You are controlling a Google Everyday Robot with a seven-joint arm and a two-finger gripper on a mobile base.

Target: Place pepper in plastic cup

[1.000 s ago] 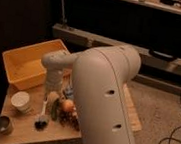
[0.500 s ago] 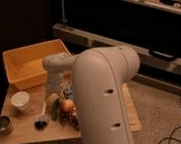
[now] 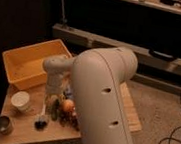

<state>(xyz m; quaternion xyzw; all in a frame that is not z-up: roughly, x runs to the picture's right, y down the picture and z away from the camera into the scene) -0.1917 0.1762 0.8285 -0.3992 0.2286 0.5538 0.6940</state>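
My gripper (image 3: 53,95) hangs from the white wrist over the middle of the small wooden table (image 3: 22,133), pointing down. Right below it a slim dark green pepper (image 3: 55,110) stands nearly upright; I cannot tell whether the gripper holds it. A round orange fruit (image 3: 68,105) lies just right of the pepper. The pale yellow-green plastic cup does not show; my large white arm (image 3: 105,99) hides the table's right part.
A yellow bin (image 3: 30,63) stands at the table's back left. A white round cup (image 3: 20,100) is at the left, a dark metal bowl (image 3: 2,123) at the front left. A white-handled brush (image 3: 41,120) lies left of the pepper. Cables lie on the floor at the right.
The wrist and gripper have shifted only slightly down and to the right over the pepper. The things on the table have not moved.
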